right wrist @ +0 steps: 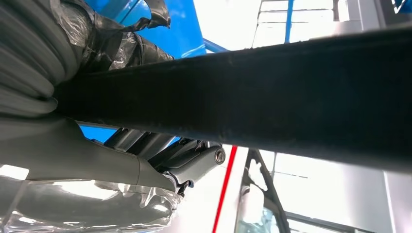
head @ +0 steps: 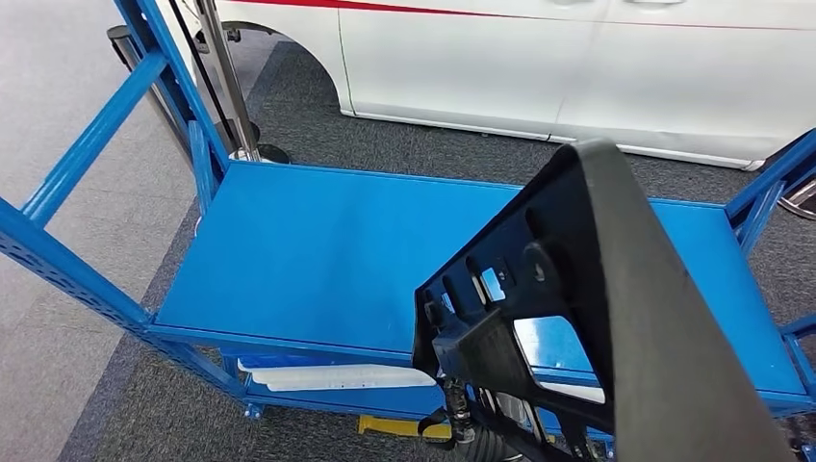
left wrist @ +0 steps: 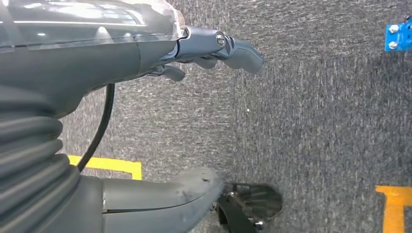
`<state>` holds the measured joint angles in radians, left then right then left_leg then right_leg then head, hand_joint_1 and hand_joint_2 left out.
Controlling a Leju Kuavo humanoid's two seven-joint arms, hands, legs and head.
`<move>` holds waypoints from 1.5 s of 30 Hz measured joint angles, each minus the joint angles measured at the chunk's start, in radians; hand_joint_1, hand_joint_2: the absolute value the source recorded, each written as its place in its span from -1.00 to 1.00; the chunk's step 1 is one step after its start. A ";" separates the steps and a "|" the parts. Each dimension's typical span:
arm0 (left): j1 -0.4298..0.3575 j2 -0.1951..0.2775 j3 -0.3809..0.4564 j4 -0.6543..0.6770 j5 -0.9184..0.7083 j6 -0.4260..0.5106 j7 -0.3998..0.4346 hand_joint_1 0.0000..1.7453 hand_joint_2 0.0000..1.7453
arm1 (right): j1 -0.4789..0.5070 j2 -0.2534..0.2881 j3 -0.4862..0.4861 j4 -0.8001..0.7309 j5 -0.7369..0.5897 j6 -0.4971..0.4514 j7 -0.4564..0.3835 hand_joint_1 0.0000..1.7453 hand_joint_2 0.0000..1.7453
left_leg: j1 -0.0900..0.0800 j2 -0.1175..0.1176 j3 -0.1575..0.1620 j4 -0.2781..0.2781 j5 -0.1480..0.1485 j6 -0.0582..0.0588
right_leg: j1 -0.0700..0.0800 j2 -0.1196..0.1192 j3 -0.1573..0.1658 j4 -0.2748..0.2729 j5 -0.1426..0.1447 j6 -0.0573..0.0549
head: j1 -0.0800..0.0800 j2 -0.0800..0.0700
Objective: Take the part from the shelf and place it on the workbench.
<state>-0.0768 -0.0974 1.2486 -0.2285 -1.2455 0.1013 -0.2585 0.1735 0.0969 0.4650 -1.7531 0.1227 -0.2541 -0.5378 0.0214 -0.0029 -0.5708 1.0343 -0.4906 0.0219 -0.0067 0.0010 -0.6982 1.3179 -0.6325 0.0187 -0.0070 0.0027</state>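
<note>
- Head view: large black plastic part [head: 597,318], long and curved with cut-out slots and a ribbed inner face, fills the lower right of the frame, rising tilted from the bottom edge toward the upper middle.
- The part overlaps the right portion of the blue workbench [head: 318,255] in the picture; whether it touches the blue top I cannot tell.
- Right wrist view: right hand [right wrist: 160,155] comes in from the left edge, dark fingers [right wrist: 194,162] wrapped under the part's black bar [right wrist: 272,111], which runs across the frame's middle. Hand is clamped on the part.
- Left wrist view: left hand [left wrist: 204,53] at the top of the frame, fingers spread apart from the thumb [left wrist: 165,194] at the bottom, nothing between them; it hangs over grey carpet [left wrist: 316,126].
- Yellow floor tape [left wrist: 107,165] at lower left of the left wrist view, an orange mark [left wrist: 393,204] at lower right.
- White car body [head: 577,67] with a red stripe spans the top of the head view, behind the workbench.
- Blue frame posts [head: 87,144] stand at upper left; a metal stanchion pole [head: 226,77] beside them.
</note>
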 joint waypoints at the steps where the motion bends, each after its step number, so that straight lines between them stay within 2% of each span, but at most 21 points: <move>1: 0.000 0.000 0.001 0.000 0.000 0.000 0.000 -1.00 1.00 | 0.002 -0.001 0.000 0.001 0.000 0.000 0.000 1.00 1.00 | 0.000 0.000 0.001 0.000 0.000 0.000 | -0.001 0.000 0.001 -0.004 0.015 0.000 | 0.000 0.000; 4: 0.000 -0.003 0.004 0.000 0.000 0.000 0.001 -1.00 1.00 | 0.003 -0.001 0.000 0.003 0.000 0.000 0.000 1.00 1.00 | 0.000 -0.002 0.007 -0.001 -0.002 -0.004 | 0.000 0.000 0.091 -0.185 0.112 -0.011 | 0.000 0.000; 6: -0.001 -0.004 0.004 0.000 0.000 0.000 0.001 -1.00 1.00 | 0.003 -0.001 0.000 0.003 0.000 0.000 -0.001 1.00 1.00 | -0.001 -0.003 0.007 -0.002 -0.002 -0.010 | 0.007 0.001 0.129 -0.270 0.135 -0.020 | 0.000 0.000; 9: -0.001 -0.004 0.005 0.000 -0.001 0.001 0.002 -1.00 1.00 | 0.005 -0.001 0.001 0.004 0.000 -0.001 -0.003 1.00 1.00 | 0.000 -0.003 0.008 -0.006 0.000 -0.027 | 0.010 0.002 0.130 -0.284 0.141 -0.033 | 0.000 0.000; 11: -0.001 -0.004 0.005 0.000 -0.005 0.002 0.003 -1.00 1.00 | 0.007 -0.001 0.001 0.003 0.002 -0.004 -0.011 1.00 1.00 | -0.001 -0.002 -0.003 0.027 -0.032 -0.035 | 0.005 -0.001 0.132 -0.295 0.151 -0.046 | -0.001 0.000; 14: -0.001 -0.004 0.005 0.000 -0.013 0.001 0.004 -1.00 1.00 | 0.017 -0.001 0.002 0.002 0.005 -0.017 -0.034 1.00 1.00 | -0.001 -0.002 -0.067 0.197 -0.136 -0.042 | 0.007 -0.005 0.123 -0.295 0.157 -0.055 | -0.001 0.000; 16: 0.001 -0.005 0.005 0.000 -0.018 0.002 0.007 -1.00 1.00 | 0.029 -0.003 0.001 0.000 0.006 -0.026 -0.051 1.00 1.00 | -0.001 -0.002 -0.086 0.265 -0.156 -0.043 | 0.011 -0.006 0.114 -0.287 0.158 -0.057 | -0.001 0.000; 17: 0.001 -0.005 0.005 0.000 -0.021 0.004 0.008 -1.00 1.00 | 0.036 -0.005 0.001 -0.004 0.007 -0.030 -0.060 1.00 1.00 | -0.001 -0.002 -0.069 0.243 -0.139 -0.042 | 0.012 -0.006 0.109 -0.282 0.159 -0.057 | -0.001 0.000; 19: 0.000 -0.004 0.005 0.000 -0.025 0.005 0.013 -1.00 1.00 | 0.051 -0.009 0.001 -0.014 0.007 -0.035 -0.075 1.00 1.00 | -0.001 -0.002 0.003 0.116 -0.083 -0.035 | 0.012 -0.005 0.101 -0.270 0.159 -0.056 | -0.001 0.000; 21: -0.002 -0.004 0.005 0.000 -0.028 0.007 0.019 -1.00 1.00 | 0.064 -0.013 0.000 -0.026 0.007 -0.038 -0.084 1.00 1.00 | -0.006 -0.003 0.052 0.018 -0.052 -0.027 | 0.015 -0.004 0.092 -0.259 0.161 -0.049 | -0.001 0.000; 25: -0.002 -0.006 0.004 0.000 -0.029 0.007 0.024 -1.00 1.00 | 0.090 -0.022 0.000 -0.039 0.006 -0.039 -0.094 1.00 1.00 | -0.008 -0.001 0.046 -0.002 -0.032 -0.007 | 0.015 0.000 0.083 -0.254 0.168 -0.025 | -0.001 0.000; 27: -0.004 -0.007 0.004 0.000 -0.024 0.005 0.022 -1.00 1.00 | 0.099 -0.026 -0.002 -0.043 0.005 -0.039 -0.098 1.00 1.00 | -0.003 0.005 0.035 -0.010 -0.013 0.007 | 0.011 0.002 0.065 -0.207 0.114 -0.013 | 0.000 0.000; 29: -0.006 -0.005 0.005 0.000 -0.015 0.002 0.022 -1.00 1.00 | 0.102 -0.028 -0.002 -0.042 0.004 -0.039 -0.101 1.00 1.00 | -0.002 0.009 0.017 -0.010 0.003 0.014 | 0.003 0.002 0.032 -0.098 0.025 -0.003 | 0.001 0.000; 31: -0.006 0.001 0.009 0.000 0.001 -0.001 0.024 -1.00 1.00 | 0.097 -0.029 0.000 -0.030 -0.001 -0.040 -0.101 1.00 1.00 | -0.003 0.012 -0.004 -0.009 0.017 0.013 | -0.003 0.002 0.022 -0.016 -0.013 0.004 | 0.000 0.000; 33: -0.007 0.008 0.019 0.000 0.019 -0.007 0.028 -1.00 1.00 | 0.078 -0.029 0.004 -0.002 -0.013 -0.037 -0.103 1.00 1.00 | -0.003 0.014 -0.022 -0.007 0.031 0.009 | -0.008 0.001 0.074 -0.057 0.026 0.004 | 0.000 0.000; 34: -0.008 0.011 0.024 0.000 0.028 -0.010 0.030 -1.00 1.00 | 0.064 -0.028 0.008 0.017 -0.021 -0.032 -0.105 1.00 1.00 | -0.003 0.013 -0.029 -0.007 0.038 0.005 | -0.009 0.001 0.123 -0.126 0.055 0.002 | 0.000 0.000; 36: -0.010 0.015 0.034 0.000 0.042 -0.014 0.035 -1.00 1.00 | 0.034 -0.023 0.013 0.053 -0.036 -0.022 -0.111 1.00 1.00 | -0.003 0.012 -0.039 -0.009 0.053 -0.005 | -0.004 0.002 0.212 -0.265 0.079 -0.008 | 0.000 0.000; 38: -0.011 0.020 0.042 0.000 0.047 -0.014 0.037 -1.00 1.00 | 0.013 -0.018 0.016 0.077 -0.045 -0.015 -0.116 1.00 1.00 | -0.002 0.011 -0.040 -0.014 0.069 -0.018 | 0.004 0.003 0.239 -0.318 0.079 -0.017 | 0.000 0.000; 40: -0.010 0.023 0.046 0.000 0.043 -0.013 0.036 -1.00 1.00 | 0.003 -0.015 0.017 0.091 -0.049 -0.014 -0.120 1.00 1.00 | 0.000 0.009 -0.042 -0.019 0.080 -0.032 | 0.005 0.001 0.228 -0.322 0.096 -0.030 | 0.000 0.000; 42: -0.008 0.025 0.047 0.000 0.034 -0.010 0.032 -1.00 1.00 | 0.003 -0.014 0.017 0.094 -0.053 -0.015 -0.123 1.00 1.00 | 0.000 0.007 -0.057 0.006 0.041 -0.041 | 0.001 -0.003 0.211 -0.330 0.119 -0.046 | 0.000 0.000; 45: -0.005 0.024 0.047 0.001 0.021 -0.002 0.026 -1.00 1.00 | 0.027 -0.015 0.011 0.079 -0.063 -0.011 -0.127 1.00 1.00 | 0.001 0.007 -0.096 0.165 -0.104 -0.046 | 0.004 -0.008 0.170 -0.326 0.149 -0.060 | -0.001 0.000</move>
<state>-0.0821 -0.0737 1.2959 -0.2279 -1.2245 0.0997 -0.2324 0.2004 0.0817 0.4761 -1.6738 0.0593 -0.2648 -0.6650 0.0226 0.0038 -0.6672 1.1989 -0.5948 -0.0242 -0.0027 -0.0067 -0.5284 0.9918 -0.4835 -0.0413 -0.0076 0.0027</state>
